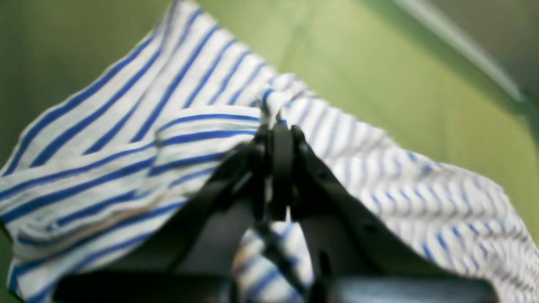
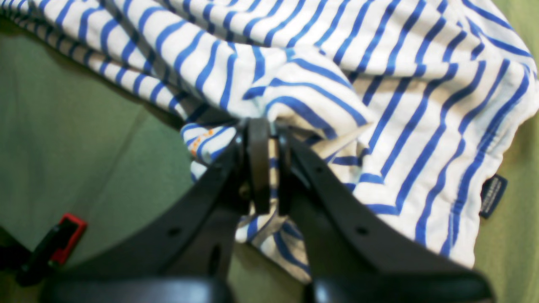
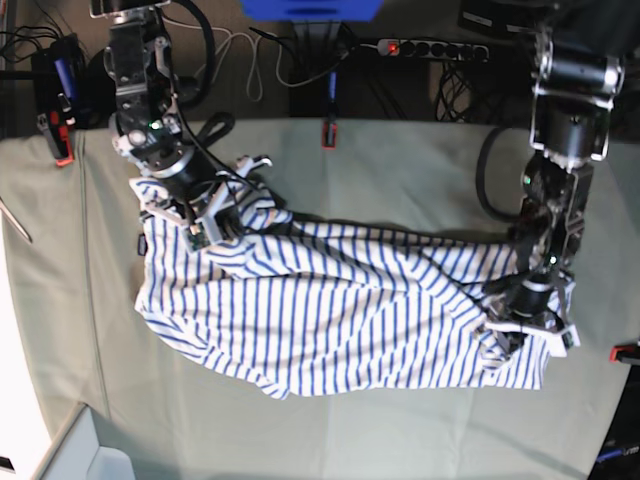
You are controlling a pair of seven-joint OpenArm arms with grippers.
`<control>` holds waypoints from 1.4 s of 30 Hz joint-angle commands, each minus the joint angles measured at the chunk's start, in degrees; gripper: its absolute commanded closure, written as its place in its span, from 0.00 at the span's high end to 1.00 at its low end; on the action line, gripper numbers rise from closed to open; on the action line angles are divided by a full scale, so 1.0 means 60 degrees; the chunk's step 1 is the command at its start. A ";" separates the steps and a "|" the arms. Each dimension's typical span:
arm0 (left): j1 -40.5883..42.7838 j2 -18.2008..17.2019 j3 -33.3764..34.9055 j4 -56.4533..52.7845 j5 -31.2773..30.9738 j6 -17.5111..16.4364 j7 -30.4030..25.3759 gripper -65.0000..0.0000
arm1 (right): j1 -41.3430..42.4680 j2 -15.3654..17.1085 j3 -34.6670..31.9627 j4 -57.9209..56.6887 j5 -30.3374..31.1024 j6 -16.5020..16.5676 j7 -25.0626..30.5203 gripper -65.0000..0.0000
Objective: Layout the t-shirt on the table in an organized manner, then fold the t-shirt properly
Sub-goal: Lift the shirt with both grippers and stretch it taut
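The white t-shirt with blue stripes is stretched between both grippers across the middle of the table, rumpled and creased. My right gripper, at the left of the base view, is shut on a bunched fold of the shirt; its fingertips pinch the cloth. My left gripper, at the right of the base view, is shut on another bunched edge of the shirt; its fingertips pinch a tuft. A small dark tag shows at the shirt's edge.
Red-and-black clamps sit on the table edges at the far left, the back middle and the right; one also shows in the right wrist view. Cables and a power strip lie behind the table.
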 commanded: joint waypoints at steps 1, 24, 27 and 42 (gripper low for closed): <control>0.0061 -0.0308 -0.0050 0.0626 -0.0024 -0.0020 -0.0285 0.00 | 0.0093 0.0035 0.0025 0.0187 0.0129 0.0147 0.0231 0.00; 0.4867 -0.0835 -0.4182 0.6120 -0.0082 -0.0064 -0.0285 0.00 | -0.0053 -0.0346 0.2120 0.0539 0.0173 0.0177 0.0304 0.00; 0.5336 -0.0835 -0.4563 0.6677 -0.0082 -0.0064 -0.0285 0.00 | -0.0420 -0.0522 0.2310 0.1359 0.0173 0.0177 0.0319 0.00; 0.6523 -0.0821 -0.4621 0.6853 -0.0082 -0.0064 -0.0285 0.00 | -0.2148 -0.0229 -0.0825 0.2414 0.0173 0.0162 0.0245 0.00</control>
